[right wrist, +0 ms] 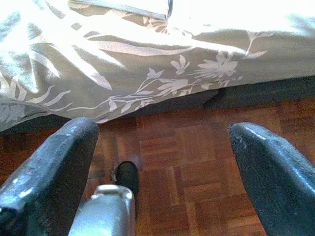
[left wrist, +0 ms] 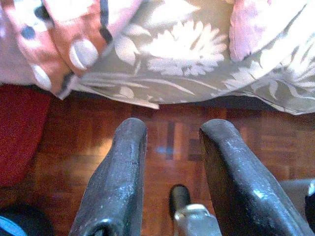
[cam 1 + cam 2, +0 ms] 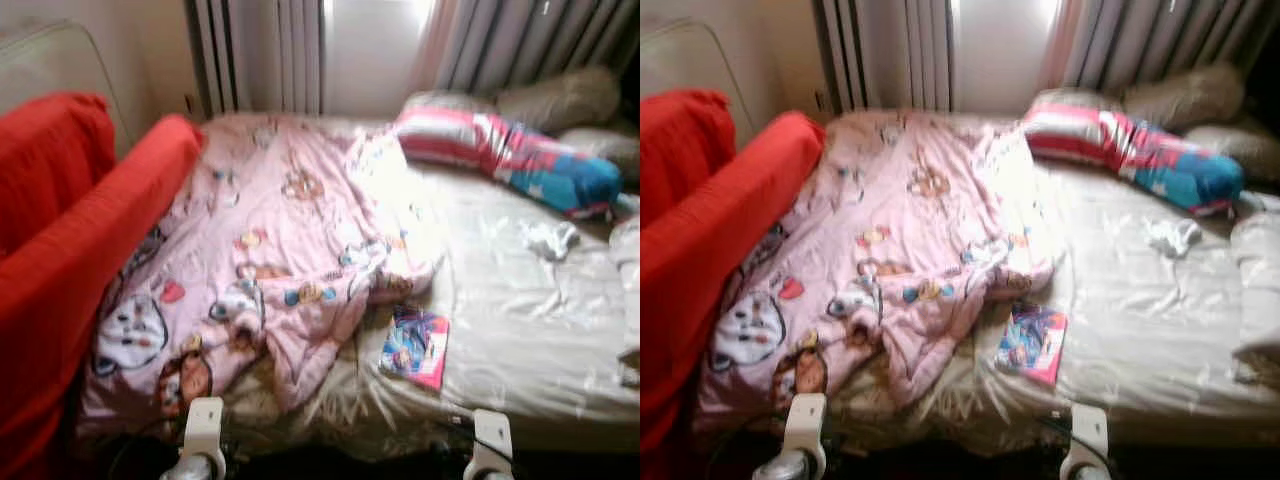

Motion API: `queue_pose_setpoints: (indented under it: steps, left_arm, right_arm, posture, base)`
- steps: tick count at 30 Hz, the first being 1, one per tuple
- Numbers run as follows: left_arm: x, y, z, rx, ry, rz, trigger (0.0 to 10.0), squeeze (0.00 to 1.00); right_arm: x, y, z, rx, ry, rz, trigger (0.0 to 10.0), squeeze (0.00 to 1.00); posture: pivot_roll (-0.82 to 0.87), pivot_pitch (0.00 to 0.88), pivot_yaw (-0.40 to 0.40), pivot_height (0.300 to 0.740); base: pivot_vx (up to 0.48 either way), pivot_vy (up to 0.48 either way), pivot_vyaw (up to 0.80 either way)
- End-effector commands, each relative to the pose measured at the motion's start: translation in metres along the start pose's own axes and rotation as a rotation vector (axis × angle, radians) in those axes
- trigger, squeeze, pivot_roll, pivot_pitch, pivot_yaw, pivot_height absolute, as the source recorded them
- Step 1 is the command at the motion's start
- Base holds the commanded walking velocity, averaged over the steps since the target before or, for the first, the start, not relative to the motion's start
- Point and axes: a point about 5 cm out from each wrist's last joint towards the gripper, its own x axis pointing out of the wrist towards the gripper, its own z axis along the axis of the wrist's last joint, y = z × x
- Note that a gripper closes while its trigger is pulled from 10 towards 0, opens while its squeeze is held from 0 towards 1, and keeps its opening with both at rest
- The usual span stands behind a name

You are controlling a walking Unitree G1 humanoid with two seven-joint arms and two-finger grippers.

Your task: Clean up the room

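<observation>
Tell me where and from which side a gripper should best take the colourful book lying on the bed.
Probably by the near edge of the book, coming from the foot of the bed. It lies flat on the sheet close to that edge, its upper corner near the pink blanket. The right gripper, open and low over the floor, is the nearer one.

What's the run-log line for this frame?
stage: facing bed, nothing grasped | left gripper: open, low over parquet floor | right gripper: open, low at bed edge | pink quilt: crumpled | book: on bedsheet
</observation>
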Motion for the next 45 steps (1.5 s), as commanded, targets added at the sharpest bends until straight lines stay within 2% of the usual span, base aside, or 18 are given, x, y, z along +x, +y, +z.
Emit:
queue_pose_setpoints:
  steps: [1, 11, 45]
  left_arm:
    - [0.0001, -0.0069, -0.0023, 0.01, 0.008, -0.016, 10.0, 0.0]
    - [0.0003, -0.0073, -0.0016, 0.012, 0.007, -0.019, 10.0, 0.0]
    - [-0.0002, -0.0051, -0.0029, 0.036, 0.009, -0.023, 10.0, 0.0]
  right_arm:
    - [-0.001, -0.007, -0.0012, 0.013, -0.002, -0.022, 10.0, 0.0]
    - [-0.0009, -0.0072, -0.0003, 0.009, -0.004, -0.023, 10.0, 0.0]
    - [-0.0012, -0.0058, -0.003, 0.01, -0.001, -0.028, 10.0, 0.0]
  posture:
    - [0.02, 0.0, -0.003, 0.74]
    - [0.02, 0.0, -0.005, 0.74]
    - [0.01, 0.0, 0.018, 0.74]
  base:
    - [0.0, 0.0, 0.0]
    - [0.0, 0.0, 0.0]
    - [0.0, -0.341, 0.0]
